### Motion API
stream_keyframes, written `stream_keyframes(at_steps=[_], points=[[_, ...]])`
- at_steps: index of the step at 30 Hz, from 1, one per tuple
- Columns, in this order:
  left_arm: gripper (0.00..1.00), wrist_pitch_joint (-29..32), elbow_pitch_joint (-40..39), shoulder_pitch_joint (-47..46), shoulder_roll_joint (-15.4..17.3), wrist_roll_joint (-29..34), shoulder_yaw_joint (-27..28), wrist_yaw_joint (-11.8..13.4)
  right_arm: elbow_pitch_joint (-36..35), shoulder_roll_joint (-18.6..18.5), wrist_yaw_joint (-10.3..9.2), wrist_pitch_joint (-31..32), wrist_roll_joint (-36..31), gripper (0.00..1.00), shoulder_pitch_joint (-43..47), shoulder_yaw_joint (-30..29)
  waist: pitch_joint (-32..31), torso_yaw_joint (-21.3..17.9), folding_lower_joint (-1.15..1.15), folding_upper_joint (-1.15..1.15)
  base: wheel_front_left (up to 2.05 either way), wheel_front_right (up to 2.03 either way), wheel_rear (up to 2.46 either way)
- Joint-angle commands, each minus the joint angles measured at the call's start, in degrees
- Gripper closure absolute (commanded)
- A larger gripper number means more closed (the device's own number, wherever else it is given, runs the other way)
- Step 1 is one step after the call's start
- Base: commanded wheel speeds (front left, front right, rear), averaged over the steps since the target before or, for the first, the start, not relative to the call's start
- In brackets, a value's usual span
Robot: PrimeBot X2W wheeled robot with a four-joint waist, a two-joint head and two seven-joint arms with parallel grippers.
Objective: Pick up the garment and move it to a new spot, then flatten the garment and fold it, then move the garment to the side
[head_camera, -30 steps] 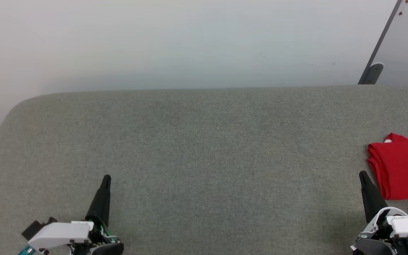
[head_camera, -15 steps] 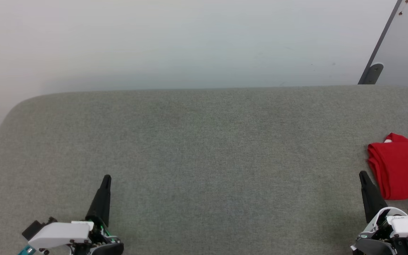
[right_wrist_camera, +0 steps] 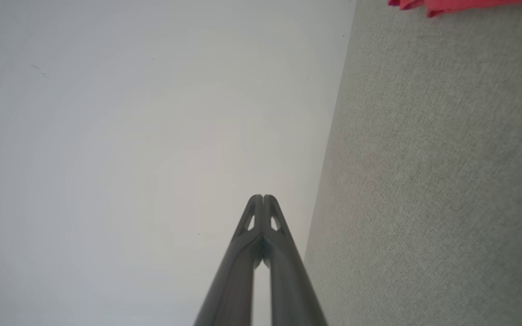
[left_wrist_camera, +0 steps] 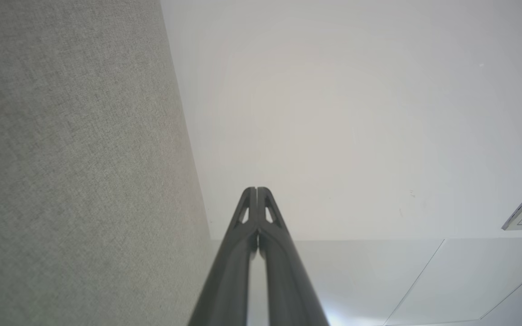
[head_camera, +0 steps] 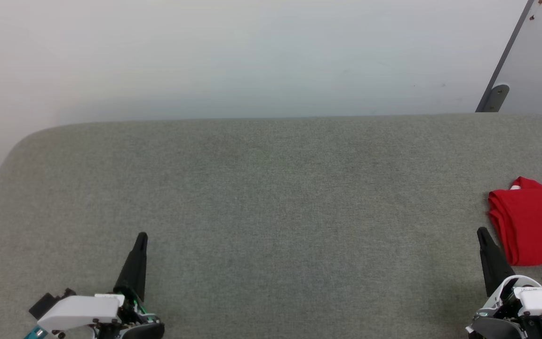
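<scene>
My left gripper [head_camera: 141,236] and right gripper [head_camera: 481,231] sit low at my near corners. Both are empty, fingers pressed together, pointing away over the grey table [head_camera: 271,188]. Just beside my right gripper lies the folded red garment [head_camera: 534,221]. A pale wall [head_camera: 252,56] rises behind.

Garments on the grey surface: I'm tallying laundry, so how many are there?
1. A red T-shirt lies at the right edge of the grey surface, beside the right hand, cut off by the frame; more could lie beyond.
</scene>
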Motion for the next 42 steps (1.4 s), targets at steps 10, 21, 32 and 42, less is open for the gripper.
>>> stream_keyframes(at_steps=[10,21,32,42], points=[[1.0,0.05,0.12,-0.64,-0.12,0.24,0.16,0.06,0.0,0.17,-0.08,0.06,0.27,1.0,-0.12,0.08,0.0,0.0,0.0,0.0,0.0,0.0,0.0],[1.0,0.09,0.12,-0.64,-0.14,0.28,0.19,0.06,0.0,0.17,-0.08,0.06,0.28,1.0,-0.12,0.08,0.0,0.0,0.0,0.0,0.0,0.0,0.0],[1.0,0.11,0.12,-0.65,-0.15,0.31,0.21,0.06,0.0,0.17,-0.08,0.06,0.28,1.0,-0.12,0.08,0.0,0.0,0.0,0.0,0.0,0.0,0.0],[1.0,0.13,0.12,-0.64,-0.16,0.33,0.23,0.06,0.0,0.17,-0.08,0.06,0.28,1.0,-0.12,0.08,0.0,0.0,0.0,0.0,0.0,0.0,0.0]])
